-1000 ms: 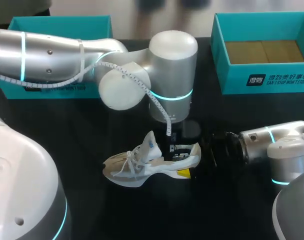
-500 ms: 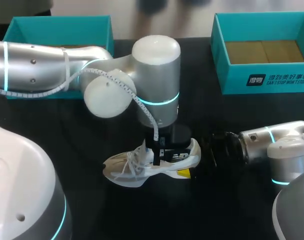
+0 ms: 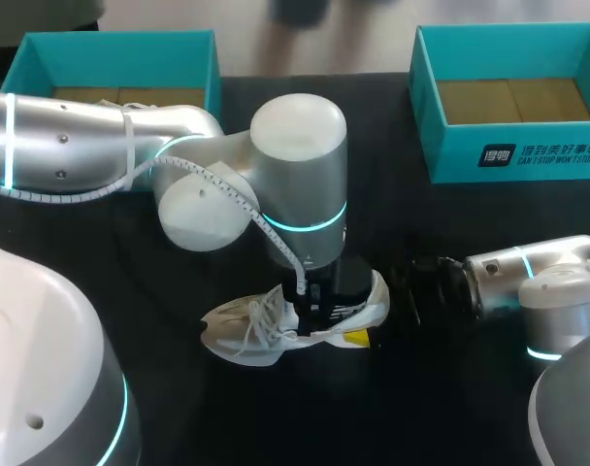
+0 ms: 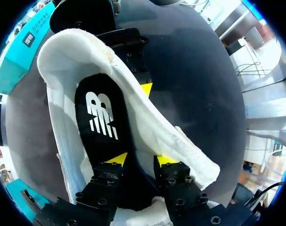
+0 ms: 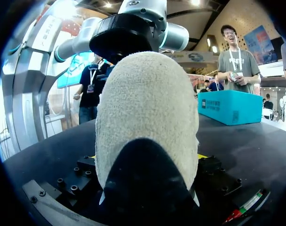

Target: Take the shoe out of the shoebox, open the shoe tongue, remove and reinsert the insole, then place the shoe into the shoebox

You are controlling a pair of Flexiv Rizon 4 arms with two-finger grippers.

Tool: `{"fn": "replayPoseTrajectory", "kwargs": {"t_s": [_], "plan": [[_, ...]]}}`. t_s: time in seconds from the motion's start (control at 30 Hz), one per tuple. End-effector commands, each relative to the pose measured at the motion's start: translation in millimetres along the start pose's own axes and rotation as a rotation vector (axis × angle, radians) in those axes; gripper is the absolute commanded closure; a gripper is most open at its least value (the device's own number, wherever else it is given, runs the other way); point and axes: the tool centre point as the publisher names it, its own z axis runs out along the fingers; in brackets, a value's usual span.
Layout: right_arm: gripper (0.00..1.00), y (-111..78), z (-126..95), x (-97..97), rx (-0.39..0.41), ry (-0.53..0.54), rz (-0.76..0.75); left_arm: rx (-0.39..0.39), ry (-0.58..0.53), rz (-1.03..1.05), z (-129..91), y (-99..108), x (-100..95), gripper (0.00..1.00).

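Tips of our left fingers (image 4: 118, 159) stand a little apart, down inside the shoe (image 3: 246, 335) through its opening; one yellow tip is over the black insole (image 4: 100, 117), the other sits just beside it under the padded white collar (image 4: 152, 122), and only a dark gap shows between them, so they clamp nothing that we can see. Our right fingers (image 3: 356, 337) are closed on the heel (image 5: 147, 103) from two sides, low down near the sole, with the rounded back of the heel rising between them. The insole lies flat in the shoe, its white logo facing up. The shoe stands on its sole on the black surface (image 3: 441, 417), toe toward our left side, heel toward our right arm (image 3: 528, 282), white laces (image 3: 264, 316) bunched over the front. Our left arm (image 3: 295, 184) comes in from the left and its wrist hangs straight over the shoe's opening. The shoe is outside both boxes: one teal box (image 3: 120, 41) stands at the far left of the surface, partly behind our left arm, and a second teal box (image 3: 528, 155) stands at the far right, well apart from the shoe, showing its brown floor.
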Motion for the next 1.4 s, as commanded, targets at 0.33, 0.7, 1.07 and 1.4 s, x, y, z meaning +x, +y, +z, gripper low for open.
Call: {"fn": "replayPoseTrajectory", "kwargs": {"t_s": [0.33,0.7,1.07,1.4], "plan": [[1.00,0.0,1,-2.6,0.004,-0.001,0.003,0.001,-0.120,-0.023,22,-8,-18.7,0.54],[1.00,0.0,1,-2.6,0.004,-0.001,0.003,-0.015,-0.207,-0.065,33,-11,-48.2,0.65],[1.00,0.0,1,-2.6,0.004,-0.001,0.003,-0.007,-0.204,-0.099,20,-10,-66.7,0.89],[1.00,0.0,1,-2.6,0.004,-0.001,0.003,0.036,-0.129,-0.088,7,-10,-63.3,1.00]]}}
